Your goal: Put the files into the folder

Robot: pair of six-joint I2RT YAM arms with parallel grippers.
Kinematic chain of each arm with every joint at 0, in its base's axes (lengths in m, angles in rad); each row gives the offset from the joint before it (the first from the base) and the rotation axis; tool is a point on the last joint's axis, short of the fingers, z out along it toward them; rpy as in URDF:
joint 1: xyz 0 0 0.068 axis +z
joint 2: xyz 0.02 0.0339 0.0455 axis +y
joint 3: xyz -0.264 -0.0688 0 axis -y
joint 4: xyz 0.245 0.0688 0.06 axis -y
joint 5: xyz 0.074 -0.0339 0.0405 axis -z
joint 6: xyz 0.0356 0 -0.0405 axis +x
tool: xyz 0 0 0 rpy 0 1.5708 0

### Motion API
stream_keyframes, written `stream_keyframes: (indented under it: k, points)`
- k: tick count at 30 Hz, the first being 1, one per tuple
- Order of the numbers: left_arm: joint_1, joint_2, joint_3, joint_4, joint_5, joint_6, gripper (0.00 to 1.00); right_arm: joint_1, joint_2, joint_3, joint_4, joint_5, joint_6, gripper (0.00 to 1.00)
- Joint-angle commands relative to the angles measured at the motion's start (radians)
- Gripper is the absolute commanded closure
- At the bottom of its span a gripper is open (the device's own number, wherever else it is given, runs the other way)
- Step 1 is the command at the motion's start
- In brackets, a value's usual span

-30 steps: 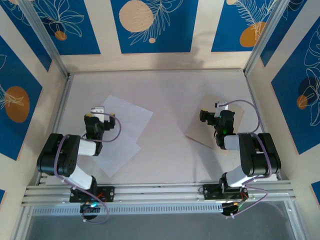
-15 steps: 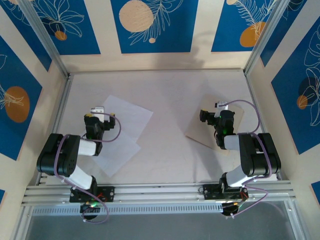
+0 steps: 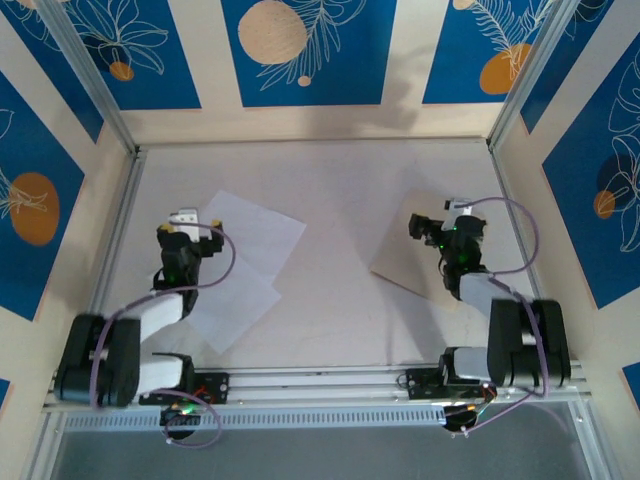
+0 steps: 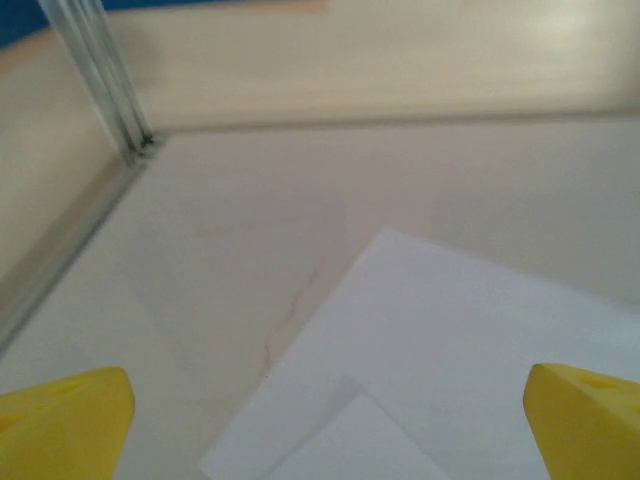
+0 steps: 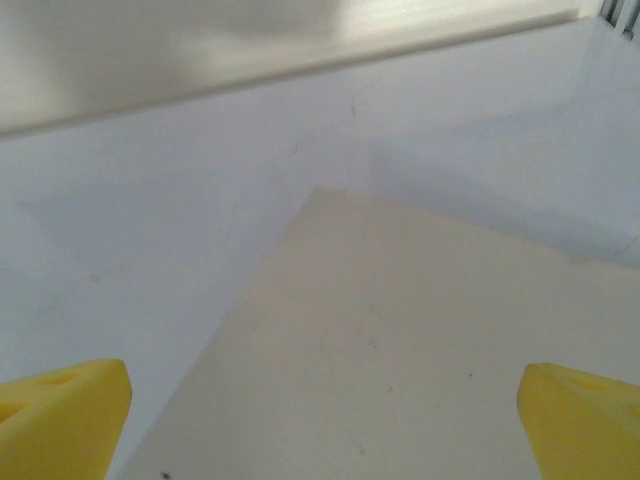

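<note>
Two white files lie overlapped on the left of the table, the upper sheet (image 3: pixel 256 234) partly over the lower one (image 3: pixel 232 302). In the left wrist view the upper sheet (image 4: pixel 470 350) covers the lower right, with a corner of the second sheet (image 4: pixel 365 450) over it. My left gripper (image 3: pixel 184 226) (image 4: pixel 325 428) hovers open over the sheets' left edge, holding nothing. The closed tan folder (image 3: pixel 405 266) (image 5: pixel 400 340) lies on the right, partly hidden under my right arm. My right gripper (image 3: pixel 447 224) (image 5: pixel 322 420) hangs open above the folder, its yellow fingertips (image 5: pixel 62 412) wide apart.
Low walls enclose the table (image 3: pixel 350 180), with metal corner posts (image 4: pixel 100 75) at the back left and back right. Bare tabletop stretches between the sheets and the folder and along the back. A rail (image 3: pixel 320 385) runs along the near edge.
Both arms have lifted a little. The left gripper shifted slightly back and left, the right slightly back and right. Papers and folder have not moved.
</note>
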Motion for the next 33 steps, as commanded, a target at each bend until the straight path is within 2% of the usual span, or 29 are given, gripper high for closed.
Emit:
stream_keyframes:
  k: [1, 5, 7, 9, 13, 16, 18, 24, 29, 33]
  points:
    - [-0.027, -0.129, 0.115, -0.350, -0.049, -0.138, 0.00, -0.032, -0.123, 0.066, -0.244, -0.130, 0.119, 0.01]
    - [-0.102, -0.150, 0.291, -0.642, 0.032, -0.248, 0.00, -0.063, -0.210, 0.155, -0.503, -0.167, 0.241, 0.01]
    - [-0.172, -0.113, 0.382, -0.733, 0.104, -0.262, 0.00, -0.092, -0.234, 0.192, -0.605, -0.242, 0.294, 0.01]
    - [-0.279, -0.068, 0.441, -0.769, 0.127, -0.262, 0.00, -0.119, -0.245, 0.205, -0.662, -0.335, 0.325, 0.01]
    - [-0.493, 0.058, 0.555, -0.798, 0.179, -0.263, 0.00, -0.186, -0.234, 0.226, -0.797, -0.374, 0.383, 0.00]
    - [-0.626, 0.180, 0.661, -0.844, 0.204, -0.252, 0.00, -0.265, -0.213, 0.221, -0.857, -0.399, 0.404, 0.02]
    - [-0.681, 0.255, 0.711, -0.845, 0.224, -0.265, 0.00, -0.322, -0.195, 0.217, -0.886, -0.415, 0.415, 0.04]
    - [-0.750, 0.454, 0.809, -0.763, 0.351, -0.377, 0.00, -0.434, -0.156, 0.217, -0.947, -0.427, 0.401, 0.06]
    - [-0.780, 0.623, 0.963, -0.814, 0.426, -0.384, 0.00, -0.457, -0.128, 0.200, -0.954, -0.400, 0.387, 0.07]
    - [-0.782, 0.715, 1.048, -0.836, 0.439, -0.399, 0.00, -0.460, -0.080, 0.204, -0.929, -0.370, 0.384, 0.10]
